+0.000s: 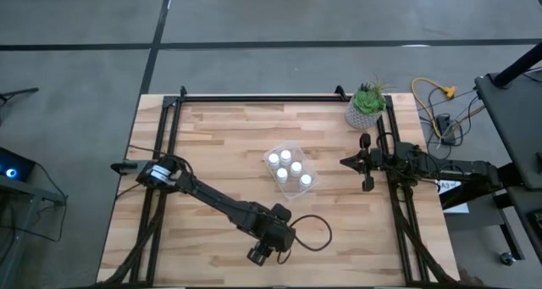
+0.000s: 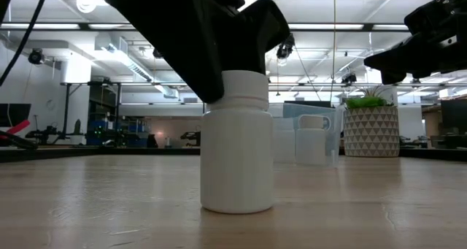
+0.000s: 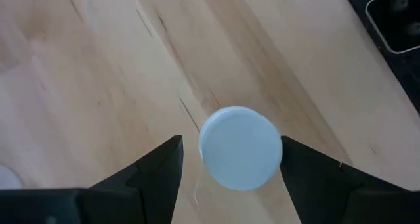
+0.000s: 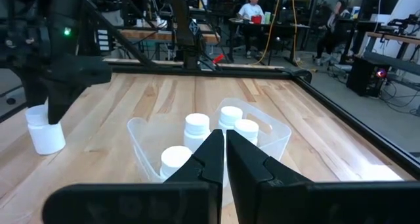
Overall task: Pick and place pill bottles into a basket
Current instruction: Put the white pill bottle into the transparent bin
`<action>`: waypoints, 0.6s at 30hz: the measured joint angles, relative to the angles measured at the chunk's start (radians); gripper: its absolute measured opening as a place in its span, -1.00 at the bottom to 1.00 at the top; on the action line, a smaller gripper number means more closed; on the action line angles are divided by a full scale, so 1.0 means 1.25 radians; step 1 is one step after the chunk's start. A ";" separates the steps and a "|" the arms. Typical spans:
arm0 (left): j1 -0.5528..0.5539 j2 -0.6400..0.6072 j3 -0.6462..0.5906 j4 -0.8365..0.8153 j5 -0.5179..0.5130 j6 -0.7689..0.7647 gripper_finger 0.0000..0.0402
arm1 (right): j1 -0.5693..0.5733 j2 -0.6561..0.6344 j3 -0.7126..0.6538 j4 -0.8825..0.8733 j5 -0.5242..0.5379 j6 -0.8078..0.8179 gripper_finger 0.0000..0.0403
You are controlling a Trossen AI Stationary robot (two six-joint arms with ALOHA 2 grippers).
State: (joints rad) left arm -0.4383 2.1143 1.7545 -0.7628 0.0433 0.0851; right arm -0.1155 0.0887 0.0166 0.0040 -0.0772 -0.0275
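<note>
Jaws of your left gripper stand open astride the last loose pill bottle, upright near the tabletop's front edge, cap between the two fingers, neither pad touching. The basket, mid-tabletop, holds five bottles I can count. Right gripper waits shut near the right edge, farther off.
</note>
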 joint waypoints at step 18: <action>0.000 0.002 -0.001 0.036 0.004 -0.002 0.13 | 0.000 0.000 0.000 0.000 0.000 0.000 -0.96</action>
State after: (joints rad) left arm -0.4385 2.1167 1.7535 -0.7173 0.0477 0.0822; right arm -0.1155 0.0883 0.0166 0.0040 -0.0772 -0.0279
